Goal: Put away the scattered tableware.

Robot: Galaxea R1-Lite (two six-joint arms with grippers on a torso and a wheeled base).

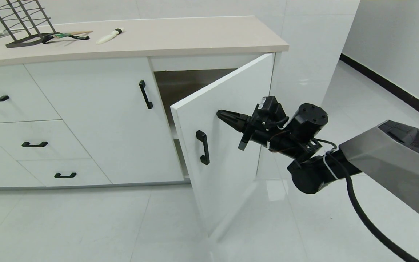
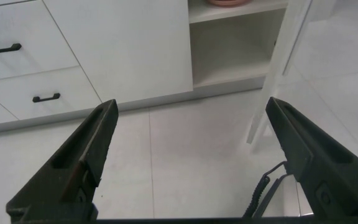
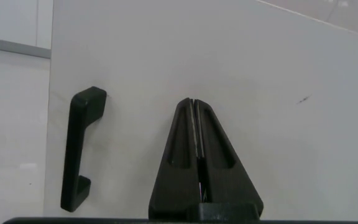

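On the beige countertop (image 1: pixel 180 34) lie a dark utensil with a green and wooden handle (image 1: pixel 67 35) and a white utensil with a black band (image 1: pixel 110 36). My right gripper (image 1: pixel 219 114) is shut and empty. Its tip rests against the outer face of the open white cabinet door (image 1: pixel 238 94), just right of the door's black handle (image 1: pixel 203 147). The right wrist view shows the same shut fingertips (image 3: pixel 193 102) on the door, beside the handle (image 3: pixel 79 149). My left gripper (image 2: pixel 191 106) hangs open over the floor, facing the open cabinet. A pinkish dish (image 2: pixel 229 2) sits on the cabinet shelf (image 2: pixel 238 12).
A black wire rack (image 1: pixel 24 22) stands at the counter's far left. Left of the open compartment (image 1: pixel 184 83) are a closed door with a black handle (image 1: pixel 146 94) and several drawers (image 1: pixel 31 142). White tiled floor (image 1: pixel 86 225) lies open in front; a wall rises on the right.
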